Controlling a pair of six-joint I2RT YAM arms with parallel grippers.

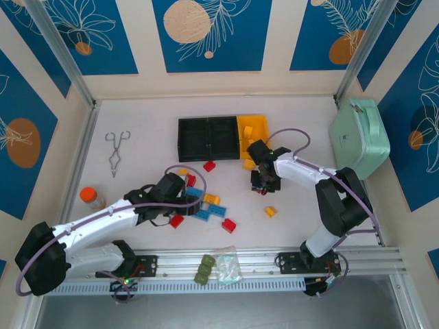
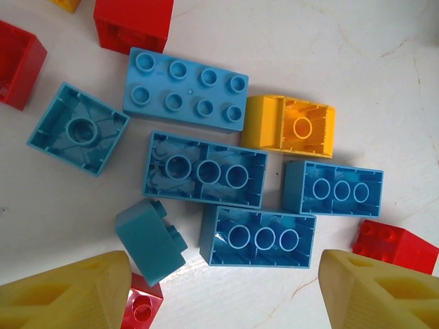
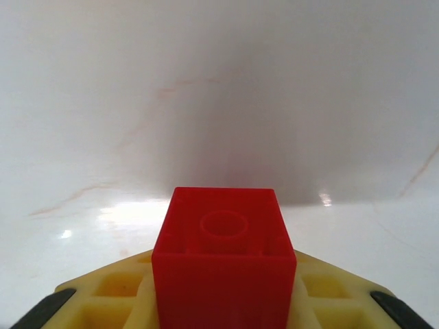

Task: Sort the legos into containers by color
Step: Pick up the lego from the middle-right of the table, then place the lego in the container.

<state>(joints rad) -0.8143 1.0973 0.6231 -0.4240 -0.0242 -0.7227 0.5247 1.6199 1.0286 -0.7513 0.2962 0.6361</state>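
right jaws around red lego, lower end cut off

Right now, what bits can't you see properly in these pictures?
1. Top view: the right gripper hides its fingertips under its own black body.
2. Left wrist view: a small red studded brick is half hidden behind a yellow finger.
3. Right wrist view: the bottom edge cuts off the red square brick between the fingers.
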